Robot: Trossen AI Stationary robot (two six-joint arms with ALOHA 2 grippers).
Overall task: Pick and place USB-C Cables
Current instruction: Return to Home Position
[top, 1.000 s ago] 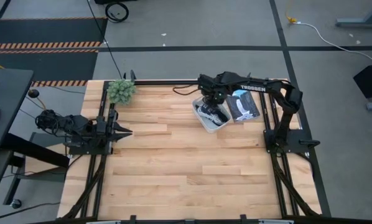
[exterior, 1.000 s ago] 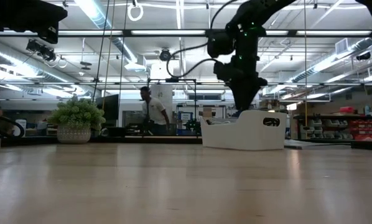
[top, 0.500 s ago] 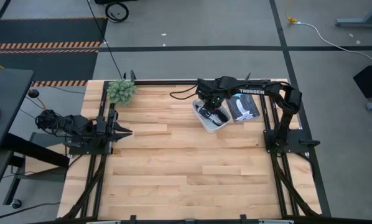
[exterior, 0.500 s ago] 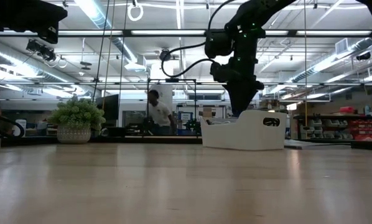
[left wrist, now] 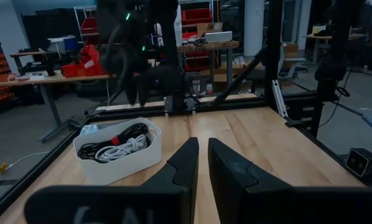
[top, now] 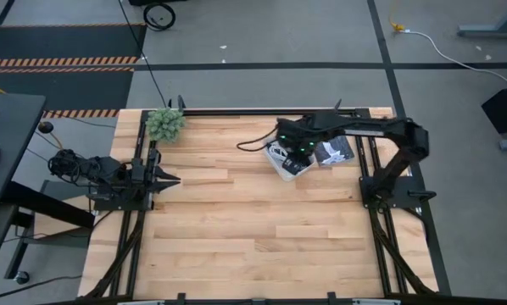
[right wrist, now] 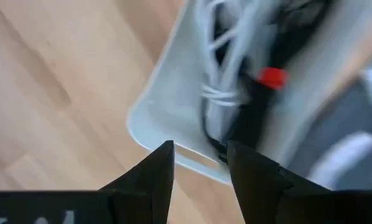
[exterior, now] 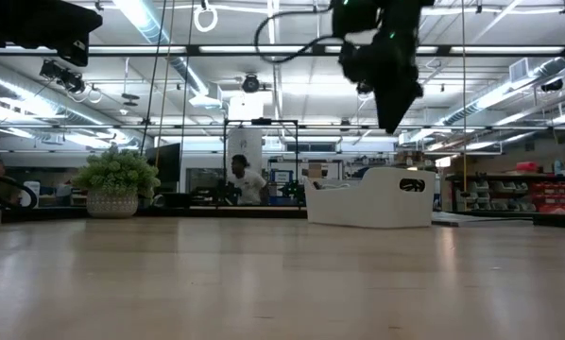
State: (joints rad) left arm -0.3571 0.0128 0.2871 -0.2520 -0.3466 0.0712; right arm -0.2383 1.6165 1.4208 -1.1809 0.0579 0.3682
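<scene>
We see that the right hand [exterior: 393, 111] has risen clear of the white bin [exterior: 372, 210]. Half a second ago its tip was down at the rim; now it hangs high in the upper right of the low view, well apart from the bin. From above, the hand is still over the bin. Its fingers stand a little apart with nothing between them.

The USB-C cables [left wrist: 114, 142] lie bundled inside the bin, at left-centre of the left wrist view. We make out black and white coils and one with a red tie [right wrist: 273, 78], but we cannot pick out the light blue one. No cable shows on the bare surface [top: 236, 229].

The left hand [top: 167, 179] waits at the left edge, fingers almost together and empty.

We judge the placing done, with only the retreat to rest remaining.
</scene>
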